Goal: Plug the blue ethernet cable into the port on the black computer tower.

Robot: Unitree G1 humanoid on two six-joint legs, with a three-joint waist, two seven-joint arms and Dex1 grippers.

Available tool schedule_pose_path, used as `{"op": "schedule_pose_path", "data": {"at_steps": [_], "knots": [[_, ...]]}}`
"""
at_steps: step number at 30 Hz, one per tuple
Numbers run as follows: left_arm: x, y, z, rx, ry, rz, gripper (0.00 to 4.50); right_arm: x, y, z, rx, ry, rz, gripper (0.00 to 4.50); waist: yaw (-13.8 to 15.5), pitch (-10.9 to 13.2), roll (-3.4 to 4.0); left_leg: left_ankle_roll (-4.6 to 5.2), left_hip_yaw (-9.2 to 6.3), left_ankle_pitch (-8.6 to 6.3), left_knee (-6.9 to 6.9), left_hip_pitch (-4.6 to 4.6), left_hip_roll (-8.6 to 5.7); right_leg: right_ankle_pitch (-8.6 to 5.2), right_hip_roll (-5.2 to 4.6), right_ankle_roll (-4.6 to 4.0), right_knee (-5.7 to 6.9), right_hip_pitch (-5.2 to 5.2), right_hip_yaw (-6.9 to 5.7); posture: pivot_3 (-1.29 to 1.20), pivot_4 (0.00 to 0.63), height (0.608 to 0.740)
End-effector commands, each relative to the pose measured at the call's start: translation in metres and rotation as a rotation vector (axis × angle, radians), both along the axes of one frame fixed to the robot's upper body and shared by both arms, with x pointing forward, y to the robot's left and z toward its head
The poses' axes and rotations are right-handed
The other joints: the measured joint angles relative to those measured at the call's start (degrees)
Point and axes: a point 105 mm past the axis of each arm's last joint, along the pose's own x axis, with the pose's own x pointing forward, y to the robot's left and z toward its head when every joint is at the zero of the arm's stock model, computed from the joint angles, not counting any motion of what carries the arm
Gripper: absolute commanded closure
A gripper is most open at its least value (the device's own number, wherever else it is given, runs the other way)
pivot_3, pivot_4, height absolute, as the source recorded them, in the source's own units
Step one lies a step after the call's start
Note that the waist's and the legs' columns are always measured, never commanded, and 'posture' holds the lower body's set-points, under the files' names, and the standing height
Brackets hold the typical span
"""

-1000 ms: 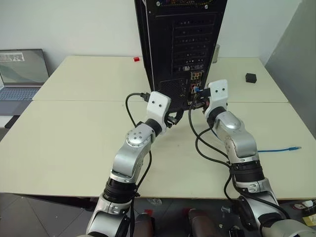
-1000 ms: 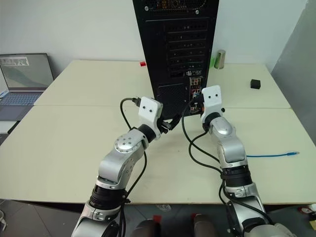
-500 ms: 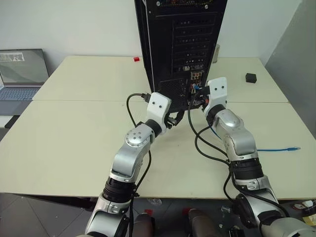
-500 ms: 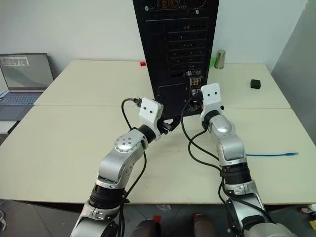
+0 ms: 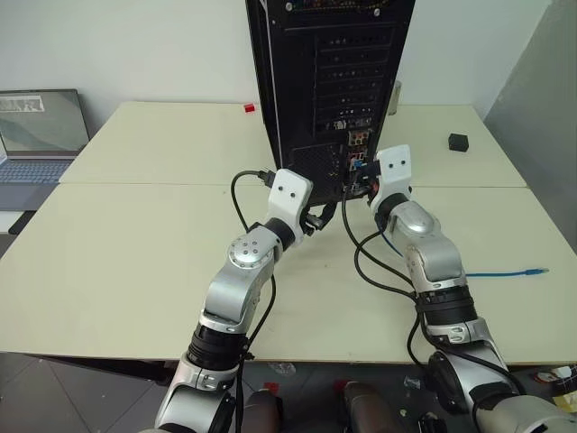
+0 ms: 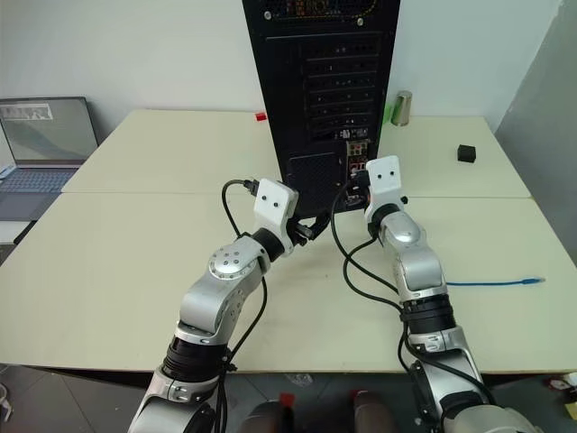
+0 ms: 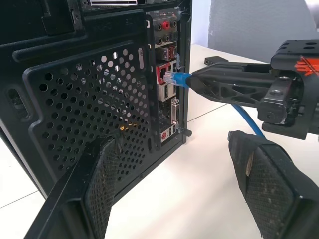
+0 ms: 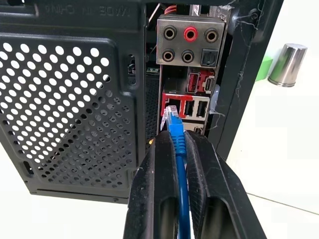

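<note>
The black computer tower (image 5: 325, 72) stands upright at the table's middle, its rear panel facing me. My right gripper (image 8: 175, 137) is shut on the blue ethernet cable (image 8: 178, 149), just behind its clear plug (image 7: 171, 77). The plug's tip sits at the mouth of the red-framed port (image 7: 163, 74) low on the panel; I cannot tell whether it is seated. The cable trails back to its other end on the table at the right (image 5: 518, 271). My left gripper (image 7: 174, 144) is open and holds nothing, level in front of the perforated grille (image 7: 75, 104), to the left of the right gripper (image 7: 224, 84).
A grey laptop (image 5: 41, 135) stands open at the table's far left. A small black box (image 5: 458, 142) lies at the back right, and a metal cylinder (image 6: 401, 108) stands behind the tower. A small red piece (image 5: 249, 108) lies left of the tower.
</note>
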Motion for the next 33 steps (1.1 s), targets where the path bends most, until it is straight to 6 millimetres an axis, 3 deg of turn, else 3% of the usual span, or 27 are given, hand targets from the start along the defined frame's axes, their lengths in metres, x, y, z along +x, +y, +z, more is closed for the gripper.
{"op": "schedule_pose_path", "data": {"at_steps": [1,20,33], "knots": [[-0.003,-0.001,0.01,-0.011,-0.048,-0.007,0.94,0.001,0.0,0.025,0.02,-0.088,-0.006,4.5,0.0,0.0,0.0,0.0,0.0,0.0,0.0,0.0,0.0,0.0,0.0,0.0,0.0,0.0,0.0,0.0,0.15,0.74],[-0.003,0.001,0.011,-0.009,-0.05,-0.002,0.94,0.007,-0.002,0.026,0.03,-0.075,-0.032,4.5,0.0,0.0,0.0,0.0,0.0,0.0,0.0,-0.01,0.0,0.0,0.0,0.0,-0.01,0.0,0.0,0.0,0.15,0.74],[-0.002,0.001,0.011,-0.007,-0.051,-0.002,0.94,0.012,0.015,0.036,0.048,-0.069,-0.023,4.5,-0.47,0.0,0.01,0.0,0.06,0.0,-0.01,0.01,0.04,0.0,0.0,0.0,0.04,-0.04,0.05,0.0,0.15,0.74]]}}
